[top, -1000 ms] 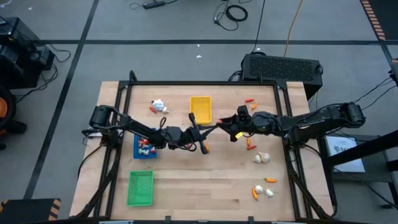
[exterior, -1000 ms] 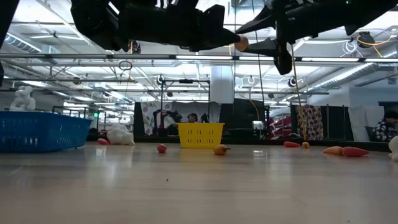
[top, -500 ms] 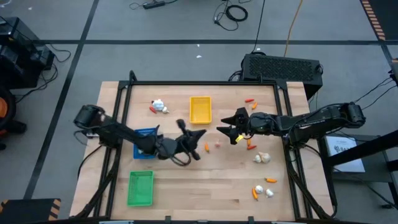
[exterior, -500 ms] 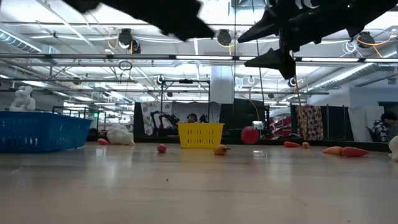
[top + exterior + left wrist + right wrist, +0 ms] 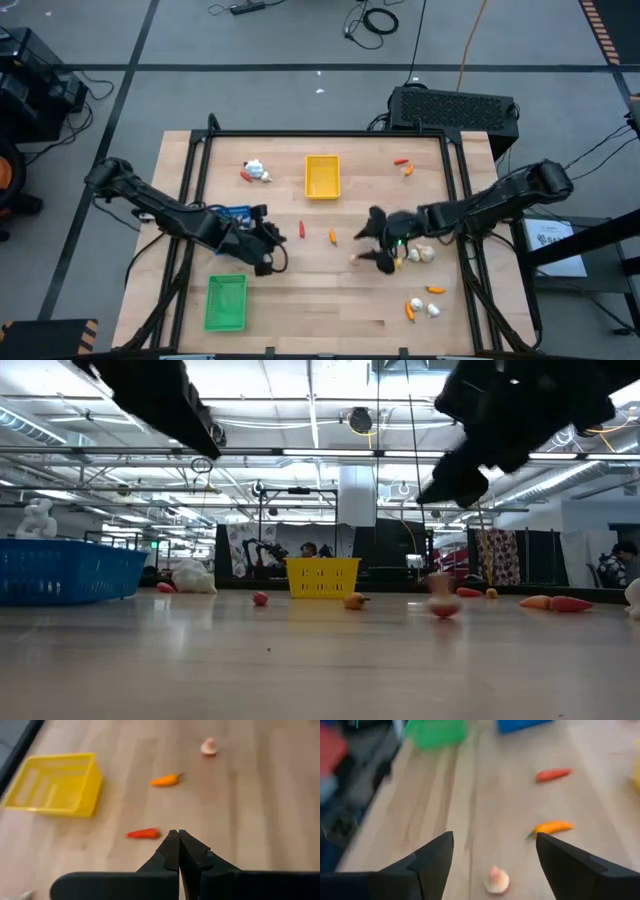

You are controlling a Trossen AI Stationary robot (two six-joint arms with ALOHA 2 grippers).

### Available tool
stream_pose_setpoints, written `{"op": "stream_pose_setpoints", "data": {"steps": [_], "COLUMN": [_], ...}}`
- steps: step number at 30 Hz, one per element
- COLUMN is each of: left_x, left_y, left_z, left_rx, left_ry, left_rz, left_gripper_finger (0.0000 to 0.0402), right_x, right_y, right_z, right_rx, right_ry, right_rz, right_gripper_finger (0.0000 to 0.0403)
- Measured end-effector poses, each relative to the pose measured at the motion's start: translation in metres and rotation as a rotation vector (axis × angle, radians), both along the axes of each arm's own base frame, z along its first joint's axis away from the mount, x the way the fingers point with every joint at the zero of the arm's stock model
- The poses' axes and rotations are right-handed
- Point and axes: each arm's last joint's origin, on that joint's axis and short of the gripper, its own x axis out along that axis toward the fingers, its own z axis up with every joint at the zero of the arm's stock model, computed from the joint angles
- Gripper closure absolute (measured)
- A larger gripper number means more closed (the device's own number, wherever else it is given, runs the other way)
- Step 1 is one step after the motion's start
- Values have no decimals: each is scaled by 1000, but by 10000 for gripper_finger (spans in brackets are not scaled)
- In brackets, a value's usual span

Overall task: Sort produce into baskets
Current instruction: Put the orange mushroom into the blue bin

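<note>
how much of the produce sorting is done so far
Little looks done: the blue tray holds a few pieces, the yellow tray and green tray look empty. Neither end effector, left shut or right open, holds anything. Carrots and garlic still lie loose on the table.

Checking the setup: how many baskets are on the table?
3: yellow basket at the far middle, blue basket partly under the left arm, green basket near the front left.

On the tabletop, one tray lies at the back middle. Two trays lie at the left, one behind the other. Two peppers lie side by side at the centre.
</note>
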Motion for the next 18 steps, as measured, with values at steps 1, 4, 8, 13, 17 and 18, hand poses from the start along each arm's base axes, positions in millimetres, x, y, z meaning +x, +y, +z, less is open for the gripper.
{"op": "stream_pose_setpoints", "data": {"steps": [1, 4, 8, 13, 17, 18], "left_x": [-1, -2, -5, -9, -15, -18], "left_y": [-2, -2, -1, 1, 3, 4], "left_z": [2, 2, -1, -4, -5, -4], "left_rx": [-11, -4, 20, 43, 36, 19], "left_ry": [-9, -4, 40, 83, 135, 147], "left_rz": [-8, -11, -13, -10, 12, 14], "left_gripper_finger": [400, 388, 352, 287, 247, 241], "right_x": [1, 4, 6, 9, 5, 3], "right_y": [6, 22, 34, 41, 43, 43], "right_z": [-7, -28, -47, -47, -50, -52], "right_rx": [-36, -86, -115, -193, -215, -216], "right_ry": [20, 76, 141, 132, 178, 200], "right_rz": [43, 120, 108, 40, 32, 21], "right_gripper_finger": [132, 138, 149, 164, 172, 173]}}
